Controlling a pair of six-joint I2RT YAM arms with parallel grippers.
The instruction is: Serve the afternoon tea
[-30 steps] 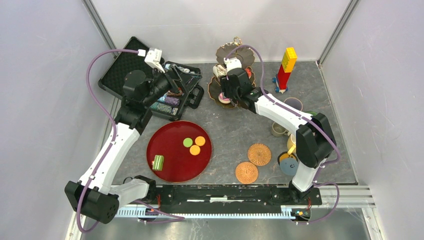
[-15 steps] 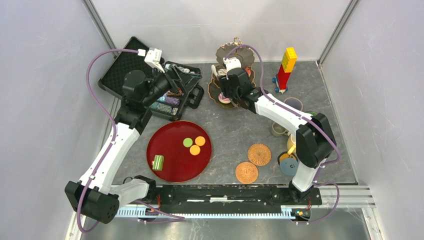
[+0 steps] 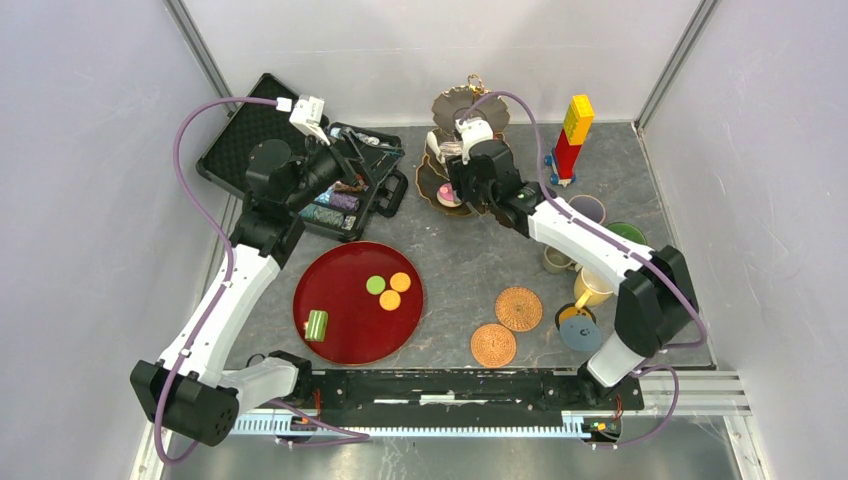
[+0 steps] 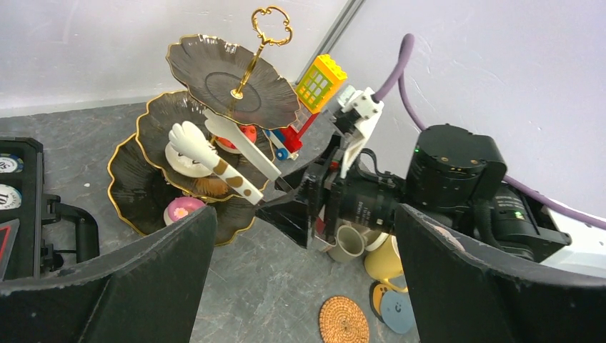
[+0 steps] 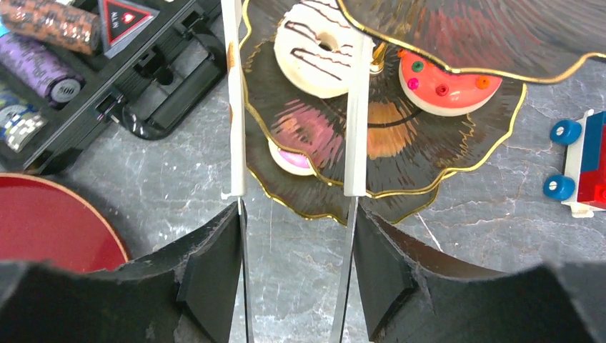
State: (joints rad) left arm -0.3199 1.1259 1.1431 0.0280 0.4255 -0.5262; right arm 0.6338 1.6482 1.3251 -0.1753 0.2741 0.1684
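The right gripper (image 5: pixel 296 236) pinches the tongs (image 5: pixel 355 107), whose white tips lie either side of a white donut (image 5: pixel 314 53) on the middle tier of the stand (image 5: pixel 429 143), at the table's 12 o'clock. A pink donut (image 5: pixel 286 158) below is half hidden under that tier's rim. The left gripper (image 4: pixel 304 214) gapes empty at 10 o'clock above the black case (image 3: pixel 300 165), and the block tower (image 3: pixel 572 135) stands at 1 o'clock.

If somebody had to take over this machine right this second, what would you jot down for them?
Left gripper: open, empty, above the black case.
Right gripper: part open, holding the tongs, tips at the white donut on the stand's middle tier; contact unclear.
Done: white donut and red cake on middle tier, pink donut on bottom tier.
Left: three macarons and a green cake on the red tray; four mugs at the right, two woven coasters bare.
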